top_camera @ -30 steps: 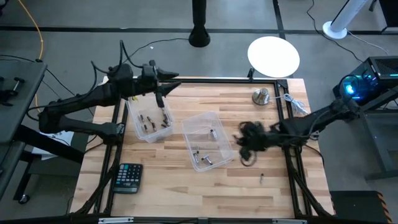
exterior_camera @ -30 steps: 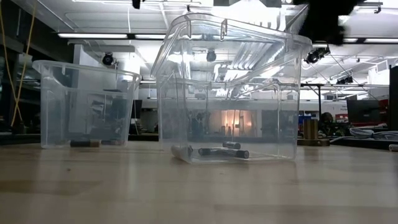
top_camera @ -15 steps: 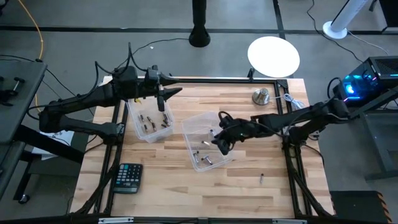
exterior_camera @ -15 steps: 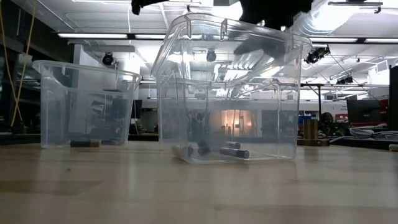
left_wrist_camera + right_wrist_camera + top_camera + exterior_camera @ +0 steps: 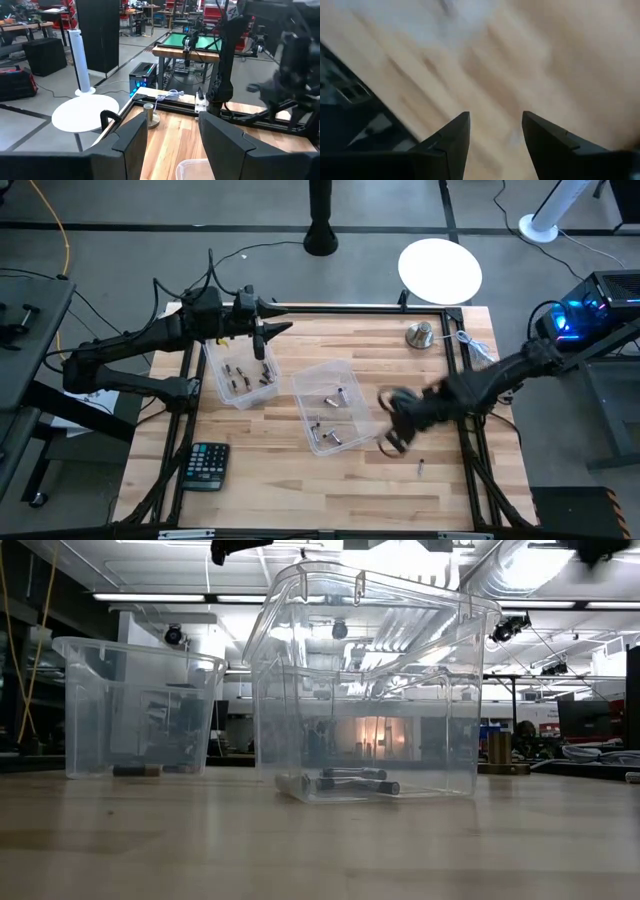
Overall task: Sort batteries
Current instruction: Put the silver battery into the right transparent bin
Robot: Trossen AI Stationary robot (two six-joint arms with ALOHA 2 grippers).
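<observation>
Nearest the front edge of the wooden tabletop, a black calculator lies by the left corner, and a single loose battery lies well apart from it toward the right. Just behind that battery, the right gripper hovers over bare wood beside the near clear bin; its fingers stand spread with nothing between them, only blurred wood grain showing in the gap. The near clear bin sits around the middle of the tabletop and holds several batteries, a cluster at its front end and a couple more further back; in the low view they lie flat on its floor. Behind and to the left, the second clear bin holds another group of small batteries. The left gripper hangs above the far end of that bin; its fingers are parted and hold nothing. Farther back, near the right rear corner, a round silver metal knob stands on the tabletop with a white cable beside it. Beyond the tabletop's edge, a white round base rests on the floor.
</observation>
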